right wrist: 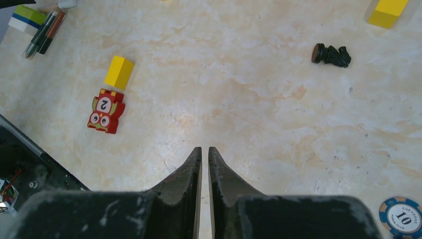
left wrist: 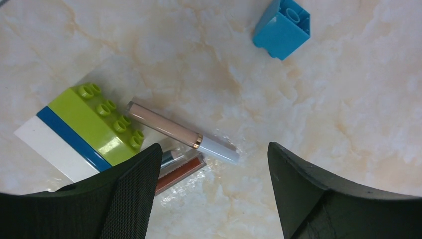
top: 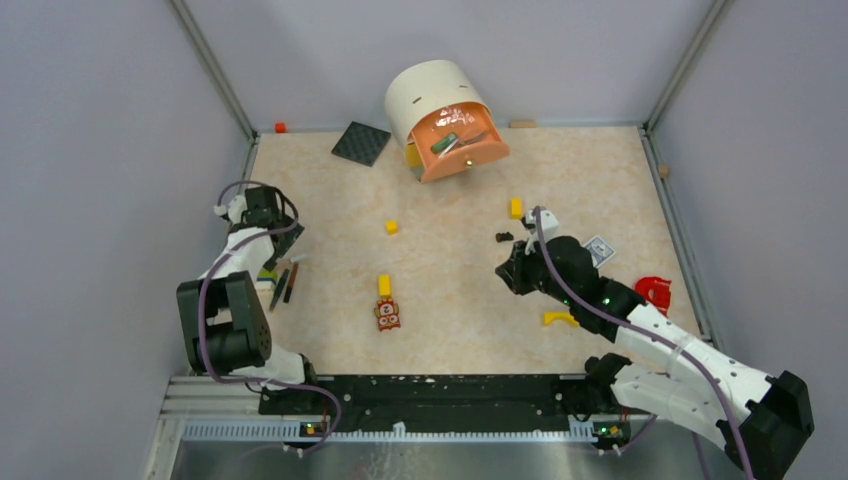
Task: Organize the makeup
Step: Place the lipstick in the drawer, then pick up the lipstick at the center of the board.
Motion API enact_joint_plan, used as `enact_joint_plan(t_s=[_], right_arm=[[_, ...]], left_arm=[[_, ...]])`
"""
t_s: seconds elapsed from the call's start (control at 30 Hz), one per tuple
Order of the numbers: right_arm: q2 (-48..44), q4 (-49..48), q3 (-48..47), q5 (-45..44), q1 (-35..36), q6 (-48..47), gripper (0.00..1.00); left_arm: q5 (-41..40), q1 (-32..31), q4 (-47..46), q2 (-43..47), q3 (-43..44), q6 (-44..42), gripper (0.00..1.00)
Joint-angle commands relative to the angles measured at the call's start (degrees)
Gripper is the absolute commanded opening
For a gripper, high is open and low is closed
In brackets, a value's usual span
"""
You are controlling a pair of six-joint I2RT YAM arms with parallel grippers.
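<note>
Several makeup sticks (top: 285, 283) lie at the left edge of the table. The left wrist view shows a beige tube with a white cap (left wrist: 181, 132) and a red-brown stick (left wrist: 179, 172); a dark stick beside it is partly hidden by a finger. My left gripper (left wrist: 214, 147) hovers over them, open and empty, its place over them (top: 272, 252) seen from above. My right gripper (right wrist: 204, 149) is shut on nothing above bare table at mid right (top: 510, 270). A black square baseplate (top: 361, 143) lies at the back. A green tube (top: 445, 143) sits in the orange drawer (top: 470, 158).
A green, blue and white brick stack (left wrist: 84, 129) and a blue block (left wrist: 282, 27) lie by the sticks. Yellow blocks (top: 384, 285), an owl tile (top: 388, 315), a small black piece (right wrist: 331, 54), a poker chip (right wrist: 403, 217) and a red object (top: 655, 292) are scattered about.
</note>
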State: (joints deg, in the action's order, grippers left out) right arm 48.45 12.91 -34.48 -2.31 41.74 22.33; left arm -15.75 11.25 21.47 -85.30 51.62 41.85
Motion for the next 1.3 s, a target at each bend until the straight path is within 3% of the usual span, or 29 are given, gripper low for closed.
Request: enact_joint_plan(t_s=[0.0,0.33,0.5,0.63,1.27], right_arm=[[-0.7,-1.0,-0.5,-1.6,0.0,1.2,0.09],[-1.1,-0.8,-0.2,-3.5,0.0,3.9,0.1],[-1.8,-0.8,0.5,-4.5,0.1,4.2,0.11],[-2.3,-0.5,0.4,-5.3,0.0,3.9,0.12],[-2.7,-0.4,1.1,-5.9,0.0,3.5,0.13]], left_arm=[[2.2,0.3,-2.8,0.4,0.6,4.9,0.83],[3.8,0.4,11.0,-4.2,6.7,22.1,0.83],[3.8,0.4,17.3,-10.6,14.1,22.3,0.79],[4.5,0.4,19.3,-13.8,16.6,21.7,0.7],[2.2,2.9,14.9,-9.7,10.8,22.5,0.68]])
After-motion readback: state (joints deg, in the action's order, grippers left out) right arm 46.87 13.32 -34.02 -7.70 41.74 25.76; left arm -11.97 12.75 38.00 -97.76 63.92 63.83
